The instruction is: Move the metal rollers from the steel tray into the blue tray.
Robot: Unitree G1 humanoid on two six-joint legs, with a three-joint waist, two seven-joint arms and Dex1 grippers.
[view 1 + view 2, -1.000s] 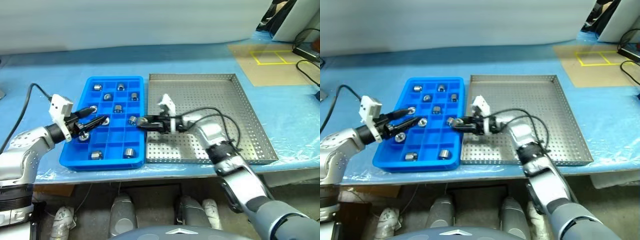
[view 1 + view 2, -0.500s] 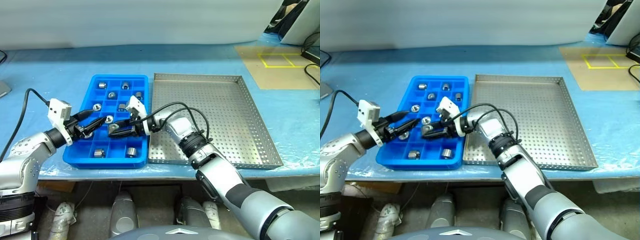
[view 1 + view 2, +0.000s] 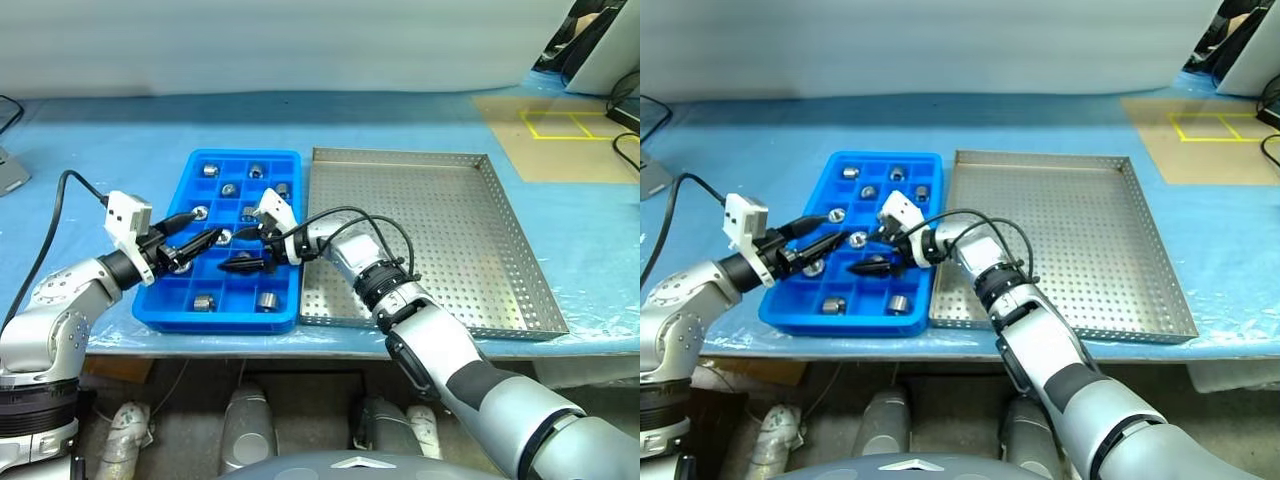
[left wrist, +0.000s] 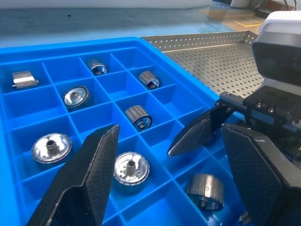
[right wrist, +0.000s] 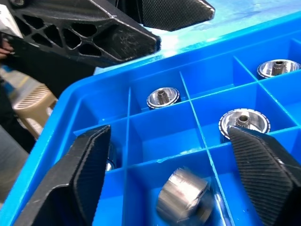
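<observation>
Released since a second ago, one roller (image 5: pixel 183 195) lies on its side between the right gripper's (image 5: pixel 164 179) spread fingers; left gripper (image 4: pixel 169 183) gapes empty; eleven metal rollers fill the blue tray (image 3: pixel 285 300).

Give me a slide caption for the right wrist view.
Open right gripper over the blue tray, a roller in the compartment beneath.

My head cameras are looking forward and down over the whole blue tray (image 3: pixel 218 300) and steel tray (image 3: pixel 520 280). My wrist cameras are peering close into the blue tray's compartments from opposite sides, each catching the other gripper.
</observation>
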